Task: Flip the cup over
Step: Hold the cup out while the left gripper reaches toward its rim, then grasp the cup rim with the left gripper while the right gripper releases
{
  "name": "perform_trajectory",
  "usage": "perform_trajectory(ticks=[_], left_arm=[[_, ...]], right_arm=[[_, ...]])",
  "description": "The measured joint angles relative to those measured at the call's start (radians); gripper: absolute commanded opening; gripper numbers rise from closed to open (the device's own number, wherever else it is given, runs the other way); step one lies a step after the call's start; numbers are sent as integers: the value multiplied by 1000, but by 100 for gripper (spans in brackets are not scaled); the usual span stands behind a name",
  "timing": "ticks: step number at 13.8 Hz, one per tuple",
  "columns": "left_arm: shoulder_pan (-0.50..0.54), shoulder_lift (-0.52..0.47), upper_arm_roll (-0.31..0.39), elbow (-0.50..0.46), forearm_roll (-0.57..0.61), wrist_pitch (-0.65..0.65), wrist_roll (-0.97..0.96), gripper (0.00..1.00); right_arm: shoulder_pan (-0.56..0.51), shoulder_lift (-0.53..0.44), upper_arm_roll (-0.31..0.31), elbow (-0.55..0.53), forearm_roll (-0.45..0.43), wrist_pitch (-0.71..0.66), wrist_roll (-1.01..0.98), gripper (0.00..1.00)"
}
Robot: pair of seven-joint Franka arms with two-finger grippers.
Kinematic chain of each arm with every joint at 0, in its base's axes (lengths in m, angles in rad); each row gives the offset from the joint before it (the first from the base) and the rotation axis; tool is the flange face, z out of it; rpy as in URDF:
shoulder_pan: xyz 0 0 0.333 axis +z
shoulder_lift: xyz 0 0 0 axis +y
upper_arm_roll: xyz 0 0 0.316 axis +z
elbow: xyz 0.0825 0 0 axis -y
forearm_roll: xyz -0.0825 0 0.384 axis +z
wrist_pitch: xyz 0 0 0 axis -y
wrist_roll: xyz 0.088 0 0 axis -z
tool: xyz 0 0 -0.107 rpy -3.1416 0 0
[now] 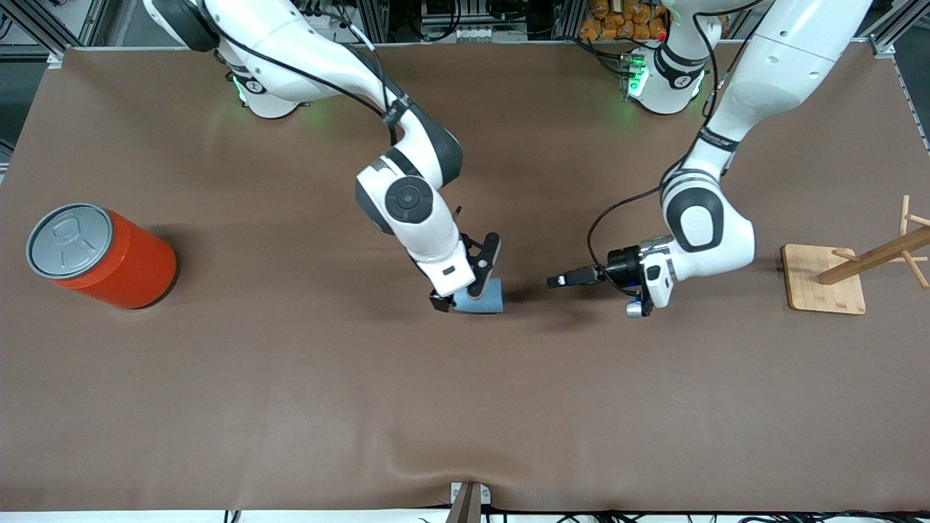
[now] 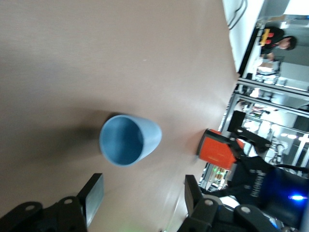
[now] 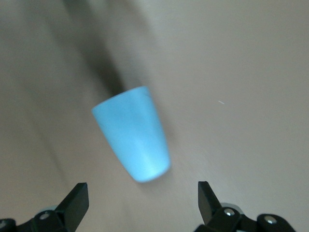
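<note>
The light blue cup [image 1: 485, 301] lies on its side in the middle of the brown table. In the left wrist view the cup's [image 2: 128, 139] open mouth faces the camera. My right gripper [image 1: 465, 287] hangs just over the cup, open, one finger on each side of it in the front view. The right wrist view has the cup [image 3: 133, 137] ahead of the open right gripper [image 3: 142, 191], not between the fingers. My left gripper [image 1: 558, 281] is well above the table, beside the cup, toward the left arm's end, pointing at it. The left gripper [image 2: 145, 186] is open, with only bare table between its fingers.
A large orange-red can [image 1: 105, 256] with a grey lid stands toward the right arm's end of the table; the left wrist view shows this can [image 2: 217, 150] too. A wooden rack on a square board [image 1: 825, 280] stands toward the left arm's end.
</note>
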Motion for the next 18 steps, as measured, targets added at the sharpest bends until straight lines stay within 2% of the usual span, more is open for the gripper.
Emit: perform_trajectory(ticks=[2, 6, 10, 18], left_arm=[[-20, 40, 0, 18, -46, 20, 74, 70], [-63, 124, 0, 86, -56, 84, 110, 68], [-123, 161, 1, 131, -126, 120, 110, 65], [-180, 192, 2, 152, -210, 131, 125, 57]], right_arm=[[-38, -49, -2, 0, 0, -56, 86, 100], [-119, -104, -5, -1, 1, -125, 191, 100], [-156, -122, -6, -34, 1, -131, 321, 100], [-248, -126, -9, -77, 1, -103, 347, 100]])
